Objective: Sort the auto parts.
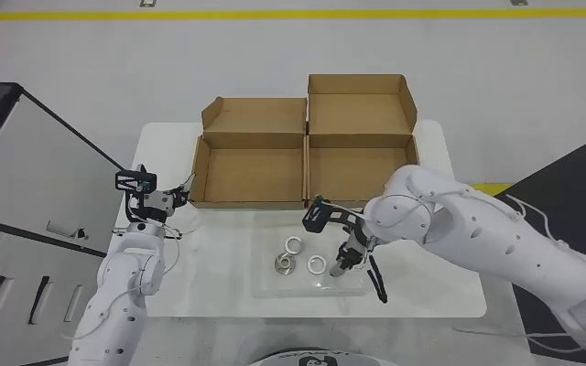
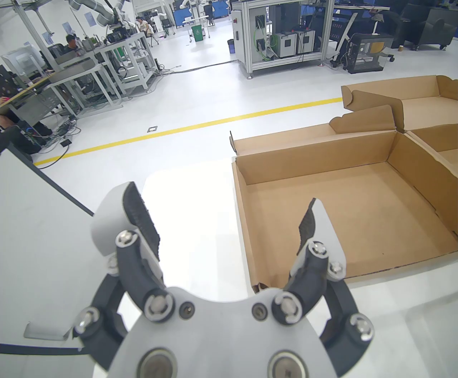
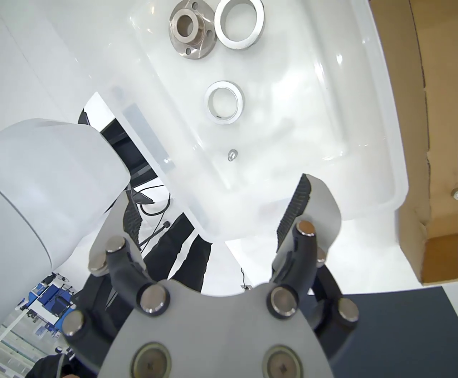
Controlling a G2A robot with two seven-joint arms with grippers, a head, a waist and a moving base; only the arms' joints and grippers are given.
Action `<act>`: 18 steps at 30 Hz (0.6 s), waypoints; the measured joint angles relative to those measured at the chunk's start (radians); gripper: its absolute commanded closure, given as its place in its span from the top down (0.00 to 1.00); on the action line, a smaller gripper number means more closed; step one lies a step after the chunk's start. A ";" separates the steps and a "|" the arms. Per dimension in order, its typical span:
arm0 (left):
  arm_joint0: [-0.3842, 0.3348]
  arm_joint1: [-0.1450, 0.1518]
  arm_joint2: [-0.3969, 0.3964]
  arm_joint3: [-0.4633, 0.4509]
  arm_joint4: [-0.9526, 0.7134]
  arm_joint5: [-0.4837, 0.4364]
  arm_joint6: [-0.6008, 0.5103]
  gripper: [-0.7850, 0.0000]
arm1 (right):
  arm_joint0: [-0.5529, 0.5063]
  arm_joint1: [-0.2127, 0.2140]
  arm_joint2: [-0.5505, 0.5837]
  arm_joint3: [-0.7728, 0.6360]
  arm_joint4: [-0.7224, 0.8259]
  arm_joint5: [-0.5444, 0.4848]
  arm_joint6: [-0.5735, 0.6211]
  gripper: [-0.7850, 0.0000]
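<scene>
A clear plastic tray (image 1: 267, 285) at the table's front middle holds a metal flange (image 1: 285, 265) (image 3: 189, 32), a large ring (image 1: 295, 244) (image 3: 240, 23), a smaller ring (image 1: 317, 265) (image 3: 224, 102) and a tiny nut (image 3: 232, 154). My right gripper (image 1: 360, 274) (image 3: 218, 200) hangs open over the tray's right end, a short way from the nut, with nothing between its fingers. My left gripper (image 1: 183, 192) (image 2: 222, 197) stands open and empty at the table's left side, facing the left cardboard box (image 1: 252, 174) (image 2: 343, 200). That box is empty.
Two open cardboard boxes sit side by side at the back of the table, lids folded back; the right box (image 1: 359, 172) (image 3: 411, 107) lies just behind the tray. Bare white table (image 1: 220, 265) lies between the left arm and the tray.
</scene>
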 measured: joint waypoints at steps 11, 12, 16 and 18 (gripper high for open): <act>0.000 0.000 0.000 0.000 0.000 0.000 0.000 1.00 | -0.009 -0.042 -0.044 0.071 -0.059 -0.009 -0.029 0.60; 0.000 0.000 0.000 0.000 0.000 0.000 0.000 1.00 | -0.009 -0.045 -0.047 0.076 -0.062 -0.009 -0.027 0.60; 0.000 0.000 0.000 0.000 0.000 0.000 0.000 1.00 | -0.014 -0.059 -0.061 0.100 -0.066 -0.009 -0.011 0.56; 0.000 0.000 0.000 0.000 0.000 0.000 0.000 1.00 | -0.017 -0.064 -0.064 0.108 -0.066 -0.009 -0.007 0.53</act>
